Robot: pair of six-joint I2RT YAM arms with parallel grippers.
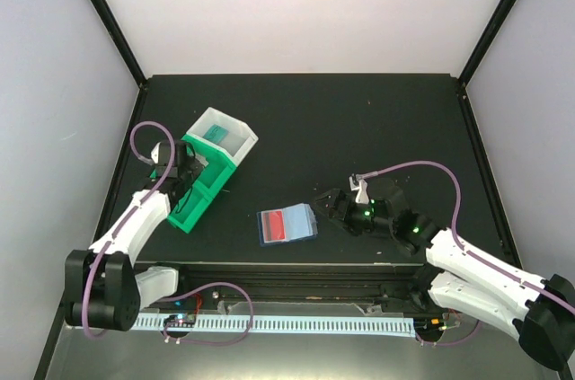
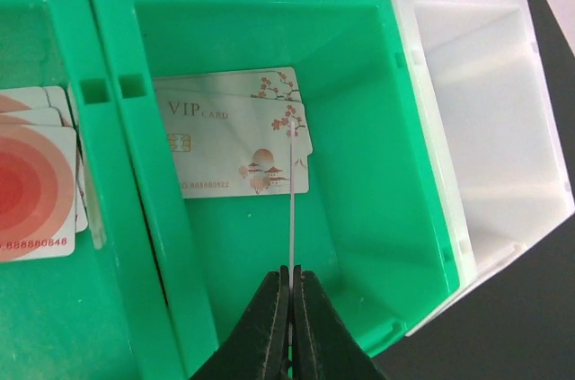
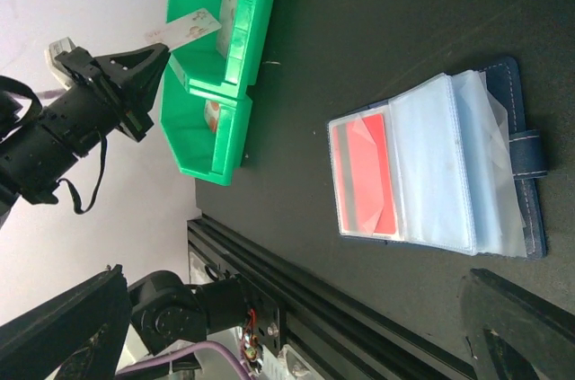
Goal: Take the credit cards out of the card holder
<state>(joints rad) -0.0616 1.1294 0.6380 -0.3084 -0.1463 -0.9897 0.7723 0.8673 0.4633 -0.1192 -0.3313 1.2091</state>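
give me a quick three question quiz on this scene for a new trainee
1. True or false: the left end effector is shut on a pale card, held edge-on over the green bin.
2. Which colour of card shows in a pocket of the open card holder? A red, B green, C black.
3. Fill in: the right end effector, beside the card holder, stands ___ and holds nothing.

Key
1. True.
2. A: the red card.
3. Open.
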